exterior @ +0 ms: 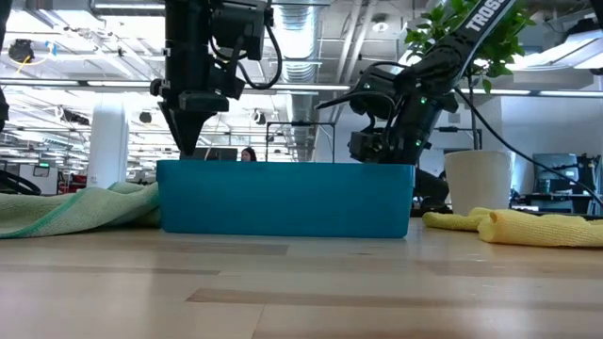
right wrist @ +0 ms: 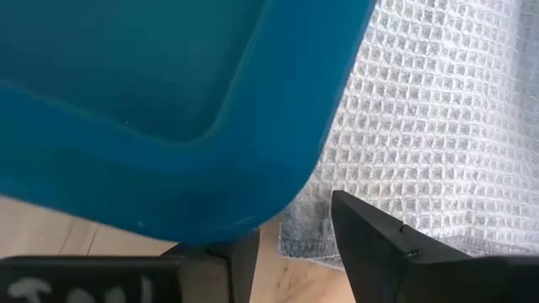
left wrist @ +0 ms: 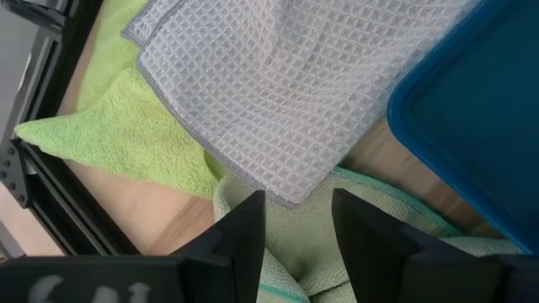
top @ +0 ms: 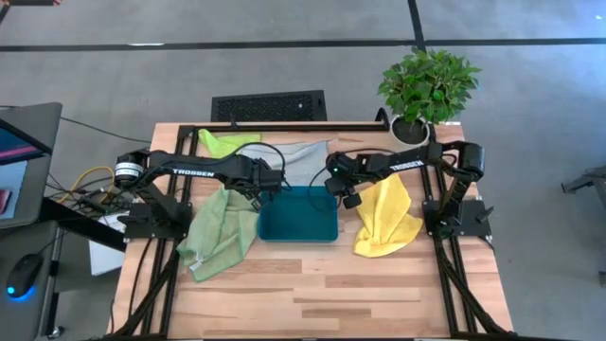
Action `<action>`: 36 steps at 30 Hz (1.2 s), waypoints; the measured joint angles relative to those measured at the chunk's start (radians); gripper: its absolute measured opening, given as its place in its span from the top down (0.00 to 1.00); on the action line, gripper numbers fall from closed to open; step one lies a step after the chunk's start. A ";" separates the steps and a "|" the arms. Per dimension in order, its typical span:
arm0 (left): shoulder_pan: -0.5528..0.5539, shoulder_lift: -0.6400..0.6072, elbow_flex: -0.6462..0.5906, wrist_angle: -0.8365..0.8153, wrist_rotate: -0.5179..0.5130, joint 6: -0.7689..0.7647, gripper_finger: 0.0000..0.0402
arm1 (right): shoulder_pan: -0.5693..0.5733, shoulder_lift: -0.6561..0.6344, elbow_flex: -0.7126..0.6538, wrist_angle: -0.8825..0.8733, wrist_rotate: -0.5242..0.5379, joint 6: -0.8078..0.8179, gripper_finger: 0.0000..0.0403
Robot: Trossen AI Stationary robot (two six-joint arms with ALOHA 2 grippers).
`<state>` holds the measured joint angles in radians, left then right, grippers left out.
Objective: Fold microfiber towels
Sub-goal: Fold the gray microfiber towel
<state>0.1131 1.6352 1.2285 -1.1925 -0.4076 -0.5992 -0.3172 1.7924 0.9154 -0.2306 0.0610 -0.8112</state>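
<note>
Wooden surface (top: 312,294) from above: my left claw (top: 262,194) hangs at the back-left corner of the teal tray (top: 299,227), with the sage towel (top: 220,234) crumpled just beside it on the outer side. Behind it lie the grey towel (top: 301,159) and the lime towel (top: 227,142), side by side and overlapping. My right claw (top: 339,189) hovers at the tray's other back corner, and the yellow towel (top: 386,220) sits bunched just outside of it. A potted plant (top: 426,87) stands at the far corner.

Low view: left claw (exterior: 188,141) points straight down right behind the tray wall (exterior: 283,198), fingers spread a little, nothing pinched. Right claw (exterior: 382,146) hangs over the opposite end. Sage cloth (exterior: 71,207) and yellow cloth (exterior: 528,226) flank the tray.

Left wrist view: my two fingers (left wrist: 244,236) stand apart with a gap, hovering right over the sage towel (left wrist: 303,244), just short of the grey waffle towel's (left wrist: 286,76) corner, lime one (left wrist: 126,135) off beside it.

Right wrist view: my fingers (right wrist: 370,244) are spread too, holding nothing, at the tray's rounded corner (right wrist: 210,109) with the grey towel (right wrist: 438,126) ahead.
</note>
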 joint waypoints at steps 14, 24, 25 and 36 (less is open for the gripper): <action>0.000 0.000 0.000 0.002 0.000 0.000 0.67 | -0.008 0.014 -0.003 0.008 0.260 0.025 0.73; 0.000 0.000 0.000 0.002 0.002 -0.093 0.67 | -0.014 0.002 0.004 0.032 0.343 0.054 0.97; 0.000 0.000 0.000 0.002 0.002 -0.101 0.67 | -0.014 0.002 0.013 0.034 0.341 0.054 0.96; -0.031 0.000 0.000 0.002 -0.002 -0.105 0.67 | 0.018 -0.051 0.067 -0.082 0.381 0.054 0.96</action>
<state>0.0823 1.6352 1.2285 -1.1901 -0.4098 -0.7040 -0.2991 1.7417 0.9823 -0.3126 0.4416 -0.7571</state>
